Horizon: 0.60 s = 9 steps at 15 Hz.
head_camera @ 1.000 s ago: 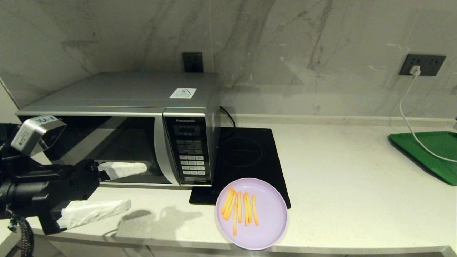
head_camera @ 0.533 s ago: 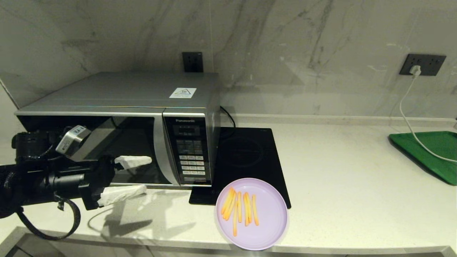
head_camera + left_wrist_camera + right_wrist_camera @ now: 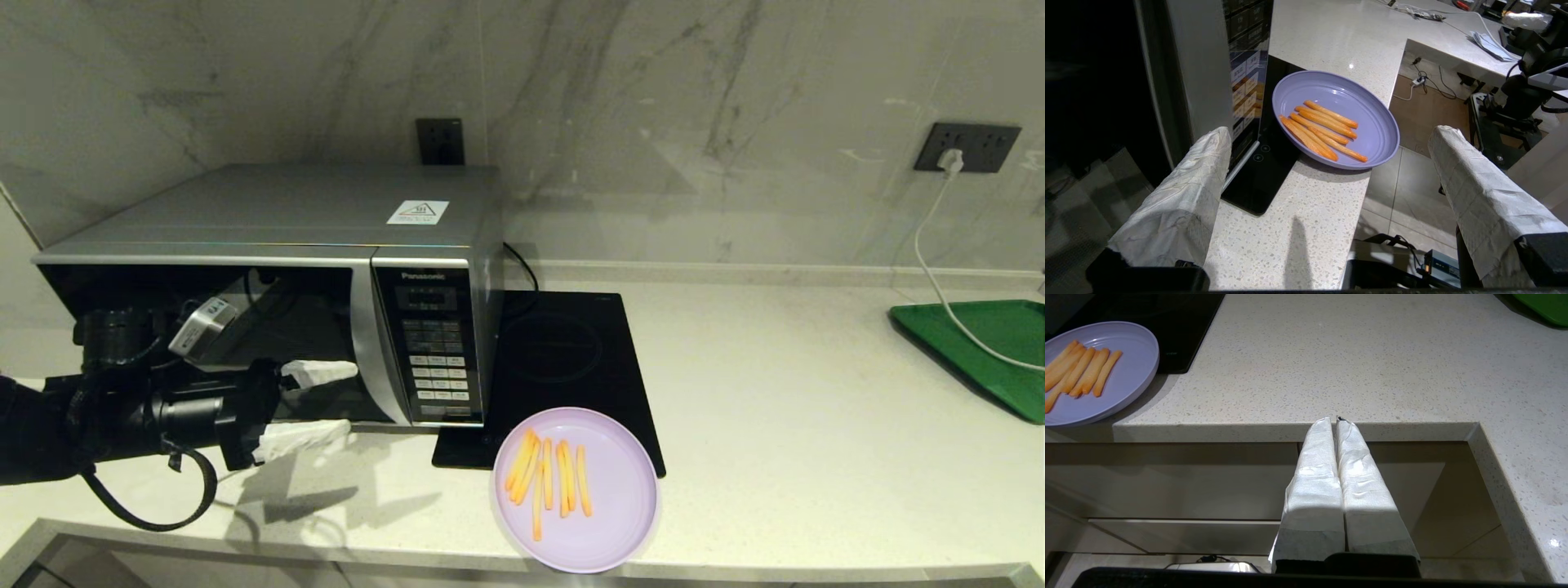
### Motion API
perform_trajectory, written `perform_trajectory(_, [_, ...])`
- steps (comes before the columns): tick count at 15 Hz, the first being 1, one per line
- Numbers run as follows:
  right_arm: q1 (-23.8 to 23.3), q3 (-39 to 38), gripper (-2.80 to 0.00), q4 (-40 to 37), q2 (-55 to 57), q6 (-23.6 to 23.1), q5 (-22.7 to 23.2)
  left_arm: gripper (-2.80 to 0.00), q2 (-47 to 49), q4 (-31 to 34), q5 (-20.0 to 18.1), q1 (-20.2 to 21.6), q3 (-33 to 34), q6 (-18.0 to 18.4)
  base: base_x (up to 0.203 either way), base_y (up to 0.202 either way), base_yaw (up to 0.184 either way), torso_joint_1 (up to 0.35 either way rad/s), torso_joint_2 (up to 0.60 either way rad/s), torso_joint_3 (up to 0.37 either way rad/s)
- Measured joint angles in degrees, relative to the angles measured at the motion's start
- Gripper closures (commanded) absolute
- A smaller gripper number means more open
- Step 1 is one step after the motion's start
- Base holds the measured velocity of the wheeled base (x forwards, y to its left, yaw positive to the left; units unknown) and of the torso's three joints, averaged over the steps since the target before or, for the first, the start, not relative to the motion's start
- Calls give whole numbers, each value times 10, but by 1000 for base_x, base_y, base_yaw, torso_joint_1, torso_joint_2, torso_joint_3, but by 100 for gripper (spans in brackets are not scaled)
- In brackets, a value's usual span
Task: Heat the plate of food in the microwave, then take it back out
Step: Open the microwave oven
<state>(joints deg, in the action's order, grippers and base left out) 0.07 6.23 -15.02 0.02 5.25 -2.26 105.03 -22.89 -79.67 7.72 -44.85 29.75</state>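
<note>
fries (image 3: 549, 479) lengthwise toward the back wall

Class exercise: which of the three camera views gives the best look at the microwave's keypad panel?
The head view: the keypad panel of the microwave faces it squarely, every button row visible. The left wrist view catches the panel only as a steep, narrow sliver beyond the open left gripper. The right wrist view does not show it.

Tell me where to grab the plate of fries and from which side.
Grip the plate by its low rim at the front, where it juts past the counter edge, so one finger can likely slip underneath. The fries lie toward its left half, so the bare right front rim looks safest. The left hand is open by the microwave.
</note>
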Motion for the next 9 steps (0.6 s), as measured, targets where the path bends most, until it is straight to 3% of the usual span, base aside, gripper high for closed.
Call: perform_trajectory(9, [0,0,0,0,0,0,0,-280,32,0,23,5,-20,0,0,0,0,0,0,0])
